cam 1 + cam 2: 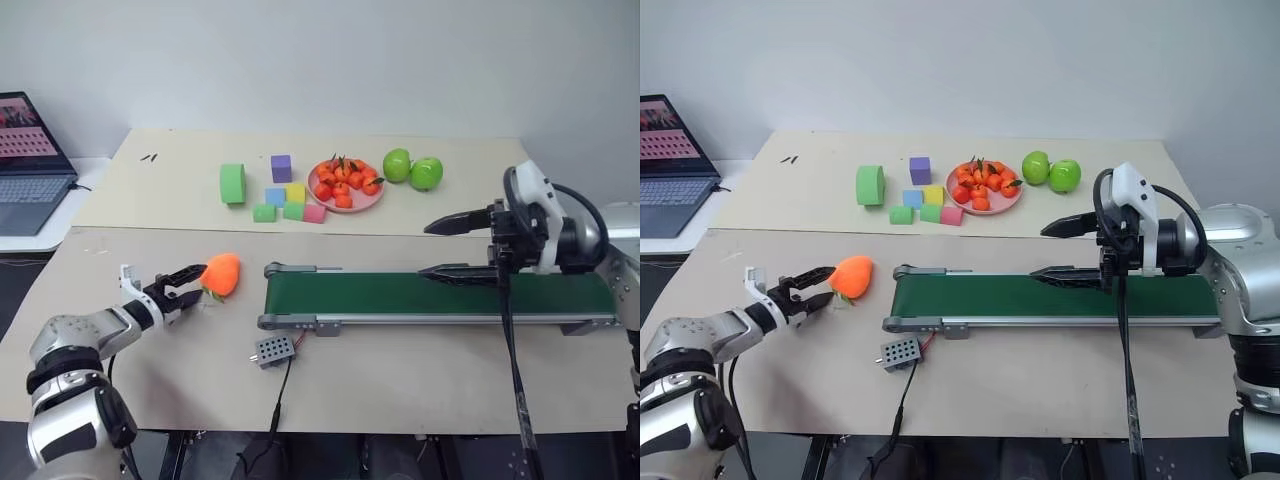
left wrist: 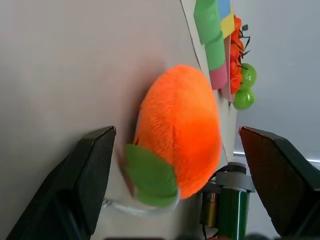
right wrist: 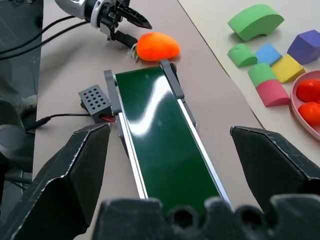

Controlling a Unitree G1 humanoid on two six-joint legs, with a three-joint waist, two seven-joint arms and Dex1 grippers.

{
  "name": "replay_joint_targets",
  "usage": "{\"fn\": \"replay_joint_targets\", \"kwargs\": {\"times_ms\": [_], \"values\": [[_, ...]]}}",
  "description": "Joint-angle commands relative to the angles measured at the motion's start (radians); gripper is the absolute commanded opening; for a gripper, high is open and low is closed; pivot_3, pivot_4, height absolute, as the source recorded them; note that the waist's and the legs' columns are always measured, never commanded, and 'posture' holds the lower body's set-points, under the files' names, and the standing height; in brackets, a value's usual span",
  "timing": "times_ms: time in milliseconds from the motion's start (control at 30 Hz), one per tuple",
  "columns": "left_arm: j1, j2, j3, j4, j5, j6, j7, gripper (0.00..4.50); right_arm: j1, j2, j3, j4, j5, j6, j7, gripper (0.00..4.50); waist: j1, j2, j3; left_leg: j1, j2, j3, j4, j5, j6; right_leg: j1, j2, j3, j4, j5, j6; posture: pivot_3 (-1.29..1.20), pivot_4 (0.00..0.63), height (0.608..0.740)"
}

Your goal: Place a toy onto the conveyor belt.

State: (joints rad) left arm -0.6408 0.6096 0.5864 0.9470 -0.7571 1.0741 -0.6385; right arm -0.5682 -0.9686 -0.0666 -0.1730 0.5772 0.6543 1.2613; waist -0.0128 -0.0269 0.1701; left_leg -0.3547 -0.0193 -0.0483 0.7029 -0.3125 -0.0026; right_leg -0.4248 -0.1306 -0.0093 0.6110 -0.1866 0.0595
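Observation:
The toy (image 1: 222, 273), a soft orange peach shape with a green leaf (image 2: 150, 175), lies on the table just left of the conveyor belt (image 1: 440, 294). My left gripper (image 1: 186, 283) stands open right beside the toy on its left, fingertips just short of it; nothing is between its fingers. In the left wrist view the toy (image 2: 180, 130) sits ahead, between the two spread black fingers (image 2: 90, 175). My right gripper (image 1: 445, 248) hovers open and empty above the belt's right half. The right wrist view looks down the dark-green belt (image 3: 160, 135) to the toy (image 3: 157, 46) and the left gripper (image 3: 131, 27).
A small grey perforated box (image 1: 273, 351) with a wire lies in front of the belt's left end. At the back are foam blocks (image 1: 285, 198), a pink plate of small red-orange fruits (image 1: 345, 184) and two green apples (image 1: 412, 169). A laptop (image 1: 30, 165) stands far left.

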Motion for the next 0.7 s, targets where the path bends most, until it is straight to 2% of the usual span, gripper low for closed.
{"fn": "replay_joint_targets", "kwargs": {"times_ms": [33, 133, 233, 400, 533, 567, 700], "values": [[-0.030, -0.007, -0.024, 0.041, 0.033, -0.030, -0.034, 4.22, 0.004, -0.023, -0.055, -0.044, 0.032, 0.016, -0.013, 4.50, -0.002, 0.000, 0.000, 0.000, 0.000, 0.000, 0.000, 0.000, 0.000, 0.000, 0.000, 0.000, 0.000, 0.000, 0.000, 0.00, 0.150, 0.738], [-0.043, -0.016, -0.043, 0.065, 0.056, -0.037, -0.051, 4.22, 0.011, -0.027, -0.064, -0.054, 0.035, 0.022, -0.022, 4.50, -0.002, 0.000, 0.000, 0.000, 0.000, 0.000, 0.000, 0.000, 0.000, 0.000, 0.000, 0.000, 0.000, 0.000, 0.000, 0.00, 0.150, 0.738], [-0.055, -0.017, -0.038, 0.092, 0.068, -0.050, -0.053, 3.46, 0.019, -0.033, -0.071, -0.062, 0.040, 0.025, -0.029, 4.50, -0.001, 0.000, 0.000, 0.000, 0.000, 0.000, 0.000, 0.000, 0.000, 0.000, 0.000, 0.000, 0.000, 0.000, 0.000, 0.00, 0.150, 0.738], [-0.067, -0.013, -0.035, 0.103, 0.074, -0.050, -0.076, 1.49, 0.026, -0.038, -0.072, -0.065, 0.046, 0.023, -0.038, 4.50, -0.001, 0.000, 0.000, 0.000, 0.000, 0.000, 0.000, 0.000, 0.000, 0.000, 0.000, 0.000, 0.000, 0.000, 0.000, 0.00, 0.150, 0.738], [-0.085, -0.005, -0.018, 0.087, 0.073, -0.087, -0.068, 0.21, 0.019, -0.035, -0.061, -0.056, 0.043, 0.017, -0.041, 4.50, -0.001, 0.000, 0.000, 0.000, 0.000, 0.000, 0.000, 0.000, 0.000, 0.000, 0.000, 0.000, 0.000, 0.000, 0.000, 0.00, 0.150, 0.738], [-0.097, -0.001, -0.004, 0.074, 0.063, -0.102, -0.064, 0.06, 0.016, -0.033, -0.058, -0.054, 0.043, 0.015, -0.040, 4.50, -0.001, 0.000, 0.000, 0.000, 0.000, 0.000, 0.000, 0.000, 0.000, 0.000, 0.000, 0.000, 0.000, 0.000, 0.000, 0.00, 0.150, 0.738], [-0.138, -0.011, -0.010, -0.057, 0.073, -0.234, -0.071, 0.06, 0.005, -0.027, -0.047, -0.041, 0.037, 0.008, -0.036, 4.50, -0.001, -0.001, 0.001, -0.001, 0.000, 0.000, 0.000, 0.000, 0.000, 0.000, 0.000, 0.000, 0.000, 0.000, 0.000, 0.00, 0.150, 0.738]]}}
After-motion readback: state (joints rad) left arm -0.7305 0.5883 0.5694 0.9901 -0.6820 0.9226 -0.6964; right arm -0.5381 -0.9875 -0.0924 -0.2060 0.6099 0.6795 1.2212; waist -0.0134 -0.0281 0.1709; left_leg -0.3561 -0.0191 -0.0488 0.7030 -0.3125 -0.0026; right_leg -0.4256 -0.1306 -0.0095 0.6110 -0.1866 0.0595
